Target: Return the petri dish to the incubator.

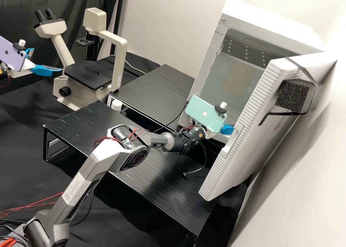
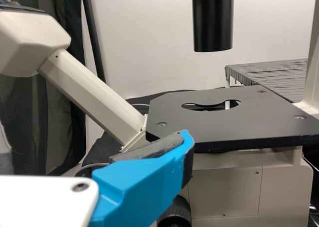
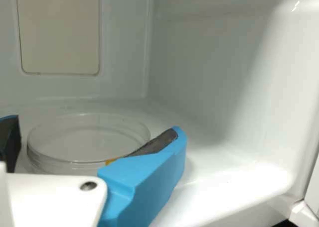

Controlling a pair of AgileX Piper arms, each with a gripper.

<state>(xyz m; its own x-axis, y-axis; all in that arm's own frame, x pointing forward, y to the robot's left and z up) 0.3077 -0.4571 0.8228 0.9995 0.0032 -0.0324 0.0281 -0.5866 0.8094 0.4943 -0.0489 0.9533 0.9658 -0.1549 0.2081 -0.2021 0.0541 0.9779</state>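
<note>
- Right arm (image 1: 90, 164) is sloping towards the incubator (image 1: 270, 88).
- Black table (image 1: 119, 218) is lying before the incubator.
- Right gripper (image 3: 94, 127) is standing open inside, flanking the petri dish (image 3: 89, 137) on the incubator floor (image 3: 214, 197).
- Placing is apparently finishing, calling next for a straight, clear retreat.
- Left gripper (image 1: 47, 60) is hanging open, well apart from the incubator.
- Pale wall (image 1: 158, 27) is rising behind it.

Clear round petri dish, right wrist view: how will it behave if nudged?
The clear, round petri dish looks stiff and probably light, being thin-walled. Low and flat, it should slide rather than tip on the smooth white incubator floor.
</note>
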